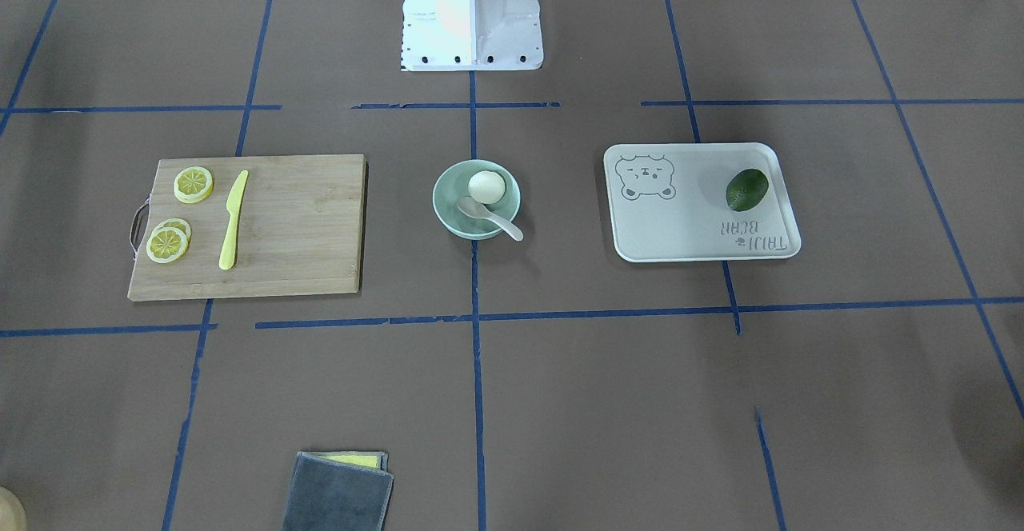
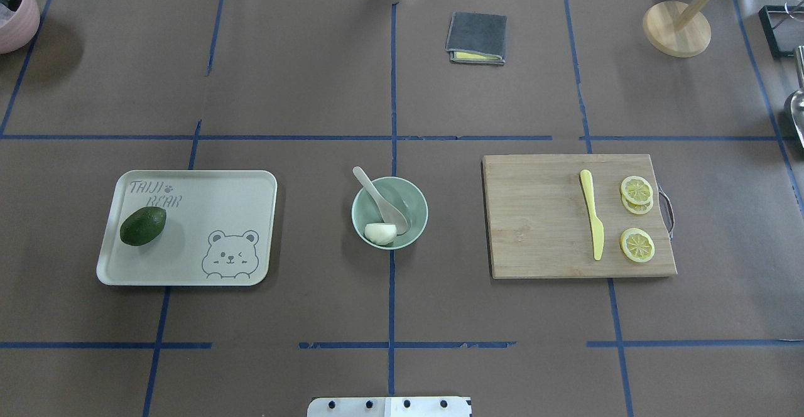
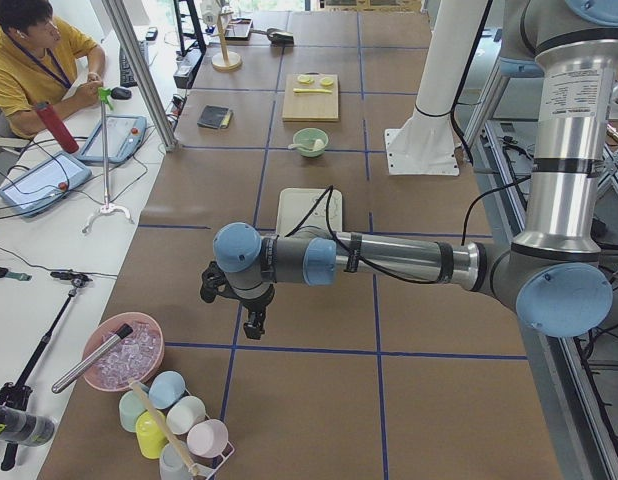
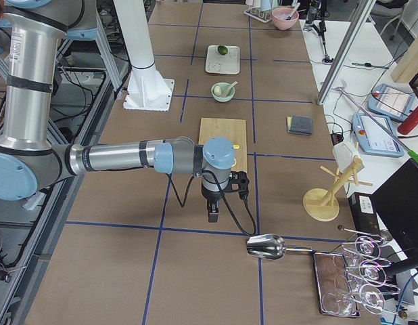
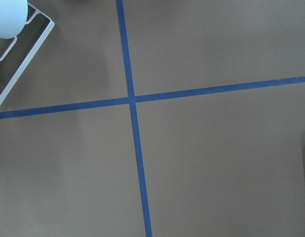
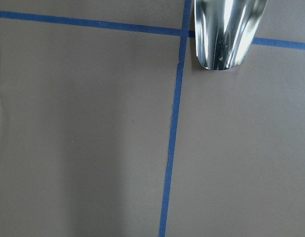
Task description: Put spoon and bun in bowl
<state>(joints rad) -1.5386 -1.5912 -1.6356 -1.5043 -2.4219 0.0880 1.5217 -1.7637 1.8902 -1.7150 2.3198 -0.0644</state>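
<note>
You can see the steamed bun [image 2: 380,233] lying inside the mint-green bowl [image 2: 364,213], with the soup spoon [image 2: 380,200] scoop-down beside it and its handle leaning out over the bowl's edge, so both placements look done. The left hand [image 3: 254,328] and right hand [image 4: 213,215] hang over the desk [image 2: 314,316] well away from the bowl. Only side views show them, but both are open. By my judgement, nothing remains but parking the arms.

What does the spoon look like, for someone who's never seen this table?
Midway between the wooden cutting board and the bear-print tray sits a mint-green bowl. The spoon lies in it, scoop beside the white bun, handle poking over the rim. It is short, thick and off-white, unlike the slim yellow knife on the board.
</note>
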